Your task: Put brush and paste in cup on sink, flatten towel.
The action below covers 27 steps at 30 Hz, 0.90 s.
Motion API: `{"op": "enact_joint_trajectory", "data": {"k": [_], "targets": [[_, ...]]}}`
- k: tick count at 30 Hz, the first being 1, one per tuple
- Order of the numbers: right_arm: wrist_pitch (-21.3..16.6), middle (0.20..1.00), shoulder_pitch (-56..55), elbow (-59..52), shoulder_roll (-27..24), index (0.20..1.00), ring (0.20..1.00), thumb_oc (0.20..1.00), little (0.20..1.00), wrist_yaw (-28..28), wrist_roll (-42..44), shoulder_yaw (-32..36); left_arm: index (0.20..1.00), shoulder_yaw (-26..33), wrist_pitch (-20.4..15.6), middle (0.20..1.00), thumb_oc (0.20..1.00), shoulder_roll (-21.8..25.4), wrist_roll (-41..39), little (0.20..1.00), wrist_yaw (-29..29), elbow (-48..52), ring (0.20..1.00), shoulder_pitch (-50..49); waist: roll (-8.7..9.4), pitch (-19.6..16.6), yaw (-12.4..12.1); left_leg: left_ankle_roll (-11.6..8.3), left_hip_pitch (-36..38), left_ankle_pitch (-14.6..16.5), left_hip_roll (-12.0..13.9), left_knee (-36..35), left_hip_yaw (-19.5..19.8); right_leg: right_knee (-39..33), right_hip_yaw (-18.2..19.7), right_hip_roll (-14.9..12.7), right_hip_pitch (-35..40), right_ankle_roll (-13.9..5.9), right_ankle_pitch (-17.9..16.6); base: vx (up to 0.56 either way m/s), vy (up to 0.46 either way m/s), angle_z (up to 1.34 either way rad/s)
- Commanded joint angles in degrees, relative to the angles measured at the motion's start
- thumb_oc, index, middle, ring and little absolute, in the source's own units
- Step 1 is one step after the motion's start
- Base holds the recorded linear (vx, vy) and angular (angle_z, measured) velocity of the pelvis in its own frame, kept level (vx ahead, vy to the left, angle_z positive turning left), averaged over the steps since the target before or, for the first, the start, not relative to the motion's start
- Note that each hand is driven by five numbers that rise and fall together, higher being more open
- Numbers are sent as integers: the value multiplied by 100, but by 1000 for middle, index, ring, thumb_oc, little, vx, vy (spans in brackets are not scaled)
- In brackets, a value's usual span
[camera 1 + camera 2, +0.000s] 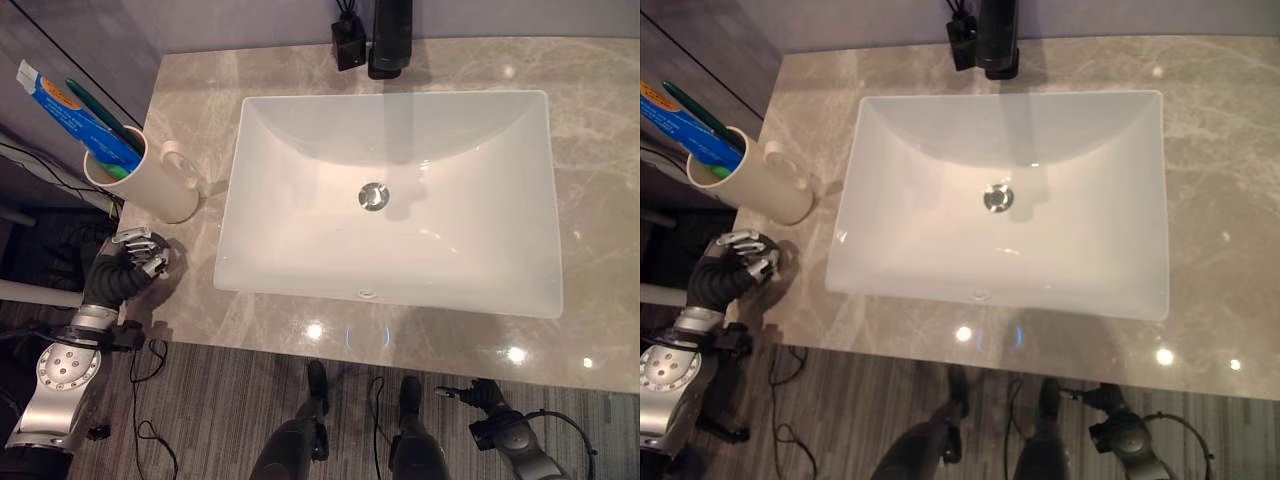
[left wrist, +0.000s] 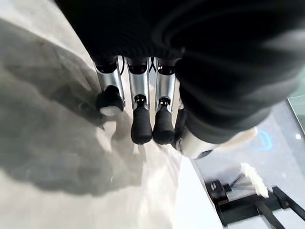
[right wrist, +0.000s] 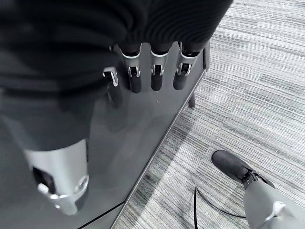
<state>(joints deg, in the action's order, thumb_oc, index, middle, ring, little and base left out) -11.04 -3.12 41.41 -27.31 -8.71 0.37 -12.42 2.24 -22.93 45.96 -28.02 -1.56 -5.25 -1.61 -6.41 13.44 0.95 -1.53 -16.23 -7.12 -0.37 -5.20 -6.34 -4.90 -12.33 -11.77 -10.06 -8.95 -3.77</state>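
A cream cup [image 1: 160,185] with a side handle stands on the marble counter [image 1: 590,190], left of the sink [image 1: 300,240]. A blue toothpaste tube [image 1: 68,103] and a green toothbrush [image 1: 103,118] lean out of its top. My left hand [image 1: 137,260] is just in front of the cup at the counter's left front corner, fingers [image 2: 142,125] relaxed over bare marble and holding nothing. My right hand [image 1: 488,400] hangs low below the counter's front edge, fingers [image 3: 155,76] straight beside a dark cabinet front.
The white rectangular basin has a metal drain [image 1: 373,196] in its middle. A black faucet [image 1: 390,40] and a small black holder [image 1: 348,45] stand behind it. Wide marble lies right of the basin. Grey striped carpet [image 3: 248,100] covers the floor.
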Motion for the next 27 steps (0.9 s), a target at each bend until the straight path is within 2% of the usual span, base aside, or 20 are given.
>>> {"op": "enact_joint_trajectory", "data": {"k": [1, 18, 27], "targets": [[-188, 1000, 197, -82, -36, 1000, 1000, 1000, 1000, -176, 145, 19, 200, 28, -193, 200, 200, -176, 341, 200, -287, -348, 200, 379, 69, 93, 76, -288, 112, 274, 109, 20, -60, 29, 70, -476, 176, -440, -467, 1, 0, -7], [-208, 1000, 567, -110, 73, 1000, 1000, 1000, 1000, -267, 225, -279, 200, -292, -269, 200, 200, -144, 651, 200, -876, -805, 200, 1422, 202, 208, 177, -304, -112, 256, 134, 20, -135, -10, 200, -449, -86, -462, -572, 1, 0, -2], [-231, 1000, 660, -65, 90, 1000, 1000, 1000, 1000, -257, 233, -414, 200, -331, -292, 200, 200, 172, 802, 200, -1196, -1104, 200, 1938, 217, 235, 220, -325, -127, 249, 183, 20, -164, -10, 223, -408, -131, -451, -542, 10, -5, -5]]}}
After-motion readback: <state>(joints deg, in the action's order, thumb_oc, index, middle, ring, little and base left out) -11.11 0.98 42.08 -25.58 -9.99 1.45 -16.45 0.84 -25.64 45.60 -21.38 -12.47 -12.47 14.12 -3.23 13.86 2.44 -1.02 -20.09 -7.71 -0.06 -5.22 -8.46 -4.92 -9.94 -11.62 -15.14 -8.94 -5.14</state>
